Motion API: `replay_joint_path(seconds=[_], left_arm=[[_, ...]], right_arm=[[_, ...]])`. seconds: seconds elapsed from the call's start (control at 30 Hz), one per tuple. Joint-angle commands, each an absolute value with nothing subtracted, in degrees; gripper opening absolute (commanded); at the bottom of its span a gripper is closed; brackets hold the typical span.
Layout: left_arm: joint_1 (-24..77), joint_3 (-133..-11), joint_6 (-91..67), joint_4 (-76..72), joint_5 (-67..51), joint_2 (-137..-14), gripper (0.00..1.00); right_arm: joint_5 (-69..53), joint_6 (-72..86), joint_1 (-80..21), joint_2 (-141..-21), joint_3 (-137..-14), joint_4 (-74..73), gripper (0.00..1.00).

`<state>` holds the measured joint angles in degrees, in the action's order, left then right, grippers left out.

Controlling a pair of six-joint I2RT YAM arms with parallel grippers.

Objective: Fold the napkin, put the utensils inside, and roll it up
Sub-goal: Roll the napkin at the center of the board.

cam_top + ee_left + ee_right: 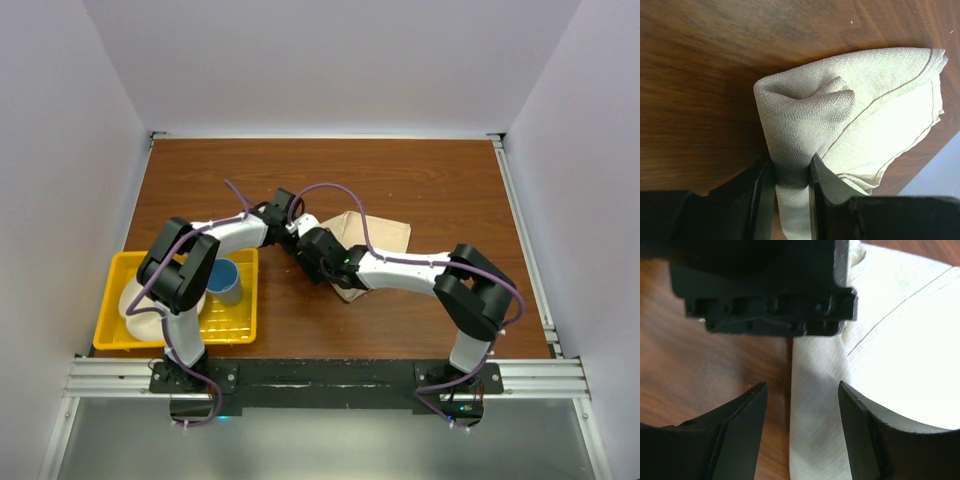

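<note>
Two claws: meeting over one napkin (378, 238) at the middle of the desk (420, 170).
Left claw (791, 170): pinched tight on a bunched fold of the napkin, probably to drag it across for folding.
Right claw (802, 390): spread wide, gripping nothing, straddling the napkin's edge, seemingly ready to pin it.
Knives: none visible.
Left side: one yellow tray (228, 325) holding one blue cup (228, 282) and one white plate (138, 300).

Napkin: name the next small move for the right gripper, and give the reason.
Probably close the right gripper on the napkin edge: its jaws stand open astride that edge, while the left gripper pinches a bunched part of the cloth, so a second hold would let both arms carry the fold.
</note>
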<state>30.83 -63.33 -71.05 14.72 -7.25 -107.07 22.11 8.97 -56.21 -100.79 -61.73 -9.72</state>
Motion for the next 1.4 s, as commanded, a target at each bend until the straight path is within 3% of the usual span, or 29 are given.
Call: replay_joint_path(seconds=[0.0,0.33,0.47,0.6,0.63,0.73,0.83,0.97,1.07,1.37], left_arm=[[31.2,-62.76,-72.59,20.92,-5.97,-105.82,0.0],[31.2,-61.09,-75.5,20.05,-7.38,-104.77,0.0],[31.2,-61.08,-75.67,20.3,-7.3,-104.33,0.0],[31.2,-61.0,-75.67,20.57,-7.47,-104.06,0.0],[31.2,-60.91,-75.67,20.39,-7.56,-104.15,0.0],[31.2,-60.73,-74.97,19.86,-8.79,-104.32,0.0],[30.85,-58.89,-74.01,16.53,-9.32,-103.01,0.0],[30.15,-57.39,-70.15,14.94,-6.34,-98.89,0.3],[29.36,-57.13,-66.71,15.29,-4.49,-95.99,0.42],[27.86,-55.99,-60.66,14.33,-5.79,-90.71,0.53]], right_arm=[[25.31,8.88,-56.51,-101.86,-60.82,-4.23,0.6],[31.46,12.21,-58.62,-106.51,-59.41,-0.79,0.58],[35.06,14.23,-59.06,-109.15,-59.5,-0.7,0.52],[37.0,18.36,-59.06,-108.37,-57.75,-1.06,0.33],[37.0,20.28,-59.06,-108.11,-57.4,-1.32,0.21],[35.87,24.07,-59.06,-107.32,-55.73,-1.15,0.02],[33.49,26.44,-59.06,-105.39,-52.65,1.93,0.0],[25.26,27.42,-58.19,-103.19,-48.71,6.23,0.0],[15.6,28.74,-55.03,-101.78,-45.64,9.92,0.0],[-9.91,32.69,-40.44,-100.1,-38.85,19.42,0.0]])
